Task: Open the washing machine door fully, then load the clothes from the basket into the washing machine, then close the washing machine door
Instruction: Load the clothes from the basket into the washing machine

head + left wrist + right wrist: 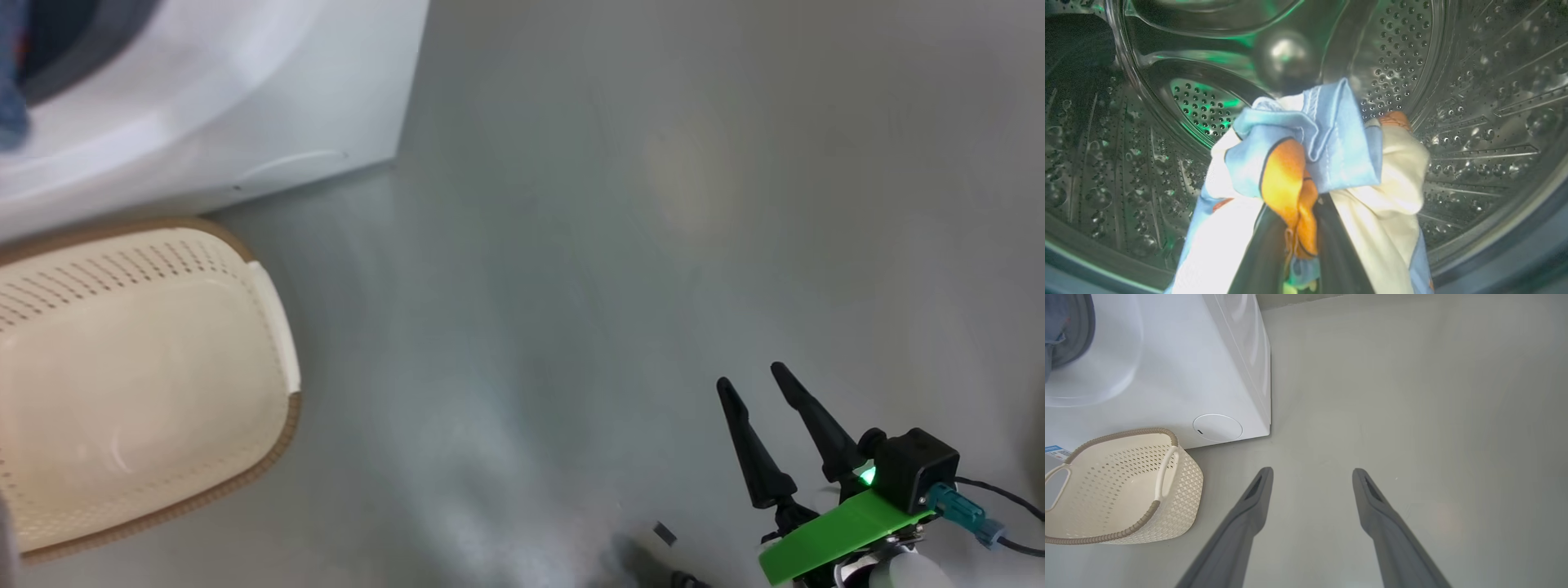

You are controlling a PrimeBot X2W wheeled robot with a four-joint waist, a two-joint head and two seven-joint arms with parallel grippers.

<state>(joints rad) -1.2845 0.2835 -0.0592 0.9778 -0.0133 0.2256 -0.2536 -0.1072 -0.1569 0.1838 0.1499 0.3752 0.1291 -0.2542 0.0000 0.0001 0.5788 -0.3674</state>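
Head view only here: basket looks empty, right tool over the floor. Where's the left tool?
Observer: Left wrist view: the left tool is inside the steel drum, shut on the clothes.
Operator: Which pieces?
Observer: Light blue fabric with an orange print, plus a cream piece, bunched over its fingers.
Operator: Basket's cropped side?
Observer: Right wrist view shows more of the basket, both handles, no fabric in the part visible.
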